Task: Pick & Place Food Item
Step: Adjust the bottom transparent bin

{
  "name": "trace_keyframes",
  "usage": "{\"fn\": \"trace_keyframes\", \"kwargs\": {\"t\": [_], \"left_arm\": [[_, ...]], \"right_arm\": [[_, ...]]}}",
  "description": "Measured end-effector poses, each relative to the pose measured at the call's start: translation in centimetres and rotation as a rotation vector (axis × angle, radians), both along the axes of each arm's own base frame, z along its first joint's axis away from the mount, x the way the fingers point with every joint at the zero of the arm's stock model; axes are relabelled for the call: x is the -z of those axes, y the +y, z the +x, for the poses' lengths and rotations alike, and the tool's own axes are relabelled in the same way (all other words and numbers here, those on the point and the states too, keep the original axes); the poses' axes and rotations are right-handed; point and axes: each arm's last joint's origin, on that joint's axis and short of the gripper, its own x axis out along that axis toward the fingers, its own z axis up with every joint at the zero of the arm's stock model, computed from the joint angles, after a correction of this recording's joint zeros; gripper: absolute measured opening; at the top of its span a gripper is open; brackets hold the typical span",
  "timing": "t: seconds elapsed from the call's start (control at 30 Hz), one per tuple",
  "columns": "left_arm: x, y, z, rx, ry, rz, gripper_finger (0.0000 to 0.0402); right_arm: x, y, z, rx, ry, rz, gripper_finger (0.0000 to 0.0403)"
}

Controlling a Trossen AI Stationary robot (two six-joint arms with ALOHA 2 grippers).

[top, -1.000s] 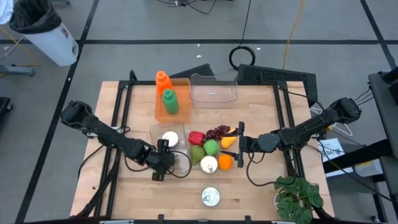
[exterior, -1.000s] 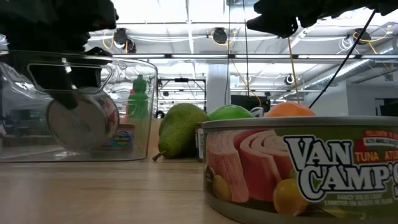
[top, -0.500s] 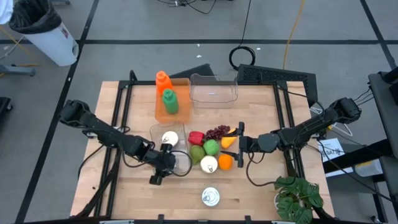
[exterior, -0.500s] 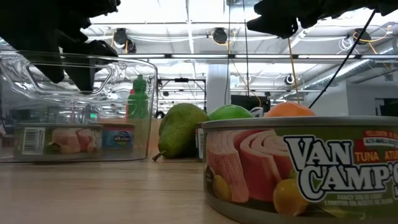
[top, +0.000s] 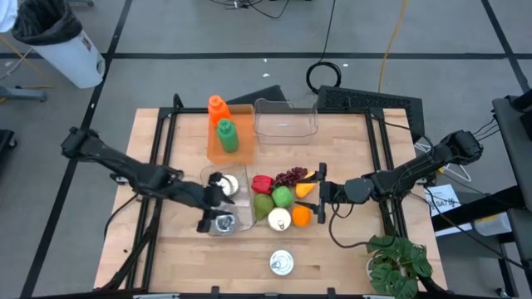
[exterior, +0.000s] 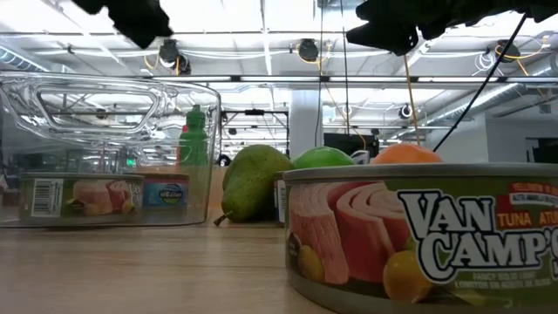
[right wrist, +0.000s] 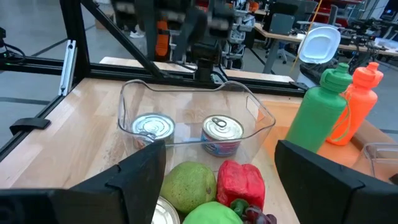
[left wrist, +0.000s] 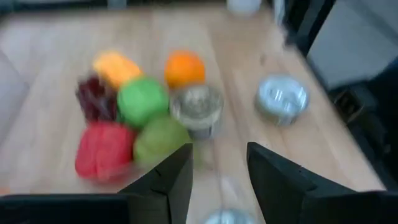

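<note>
Left gripper (top: 213,202) fingers parted, empty, now lifted above the clear bin (top: 209,173); a second ago it was down inside it, dark against the bin wall in the low view, now only its underside shows at the top edge there. Left arm has risen but stayed over the bin compared with the earlier frames. Released tuna can (top: 224,222) lies flat in the bin's near end, beside a second can (top: 227,185) at the far end; half a second ago it had already settled label-side out, a full second ago it was tilted with its round face showing. Both cans sit side by side in the right wrist view, (right wrist: 153,126) and (right wrist: 222,134). Right gripper (top: 321,187) unchanged, open and empty, hovering just beside the fruit cluster: pear (top: 263,205), lime (top: 283,196), orange (top: 301,215), red pepper (top: 262,183), grapes (top: 290,175). Third can (top: 282,262) alone near the table's front edge, same spot.
</note>
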Motion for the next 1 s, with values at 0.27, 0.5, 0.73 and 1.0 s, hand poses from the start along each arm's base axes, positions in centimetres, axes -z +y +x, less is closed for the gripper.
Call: {"fn": "trace_keyframes", "kwargs": {"t": [0.27, 0.5, 0.73, 1.0], "left_arm": [[1.7, 1.5, -3.1, -0.023, -0.264, -0.099, 0.0154], [3.3, 2.4, -4.3, -0.082, -0.375, -0.168, 0.0171], [5.1, 2.5, -4.6, -0.143, -0.266, -0.294, 0.019], [6.1, 0.0, -4.6, 0.009, -0.196, -0.425, 0.021]], "right_arm": [[0.2, 0.1, 0.0, -0.009, 0.016, 0.109, 0.0283], [2.0, 0.8, 1.0, -0.052, 0.103, 0.253, 0.0283], [2.4, 1.8, 3.5, -0.188, 0.18, 0.25, 0.0283], [2.3, 1.6, 3.6, -0.199, 0.181, 0.238, 0.0283]]}}
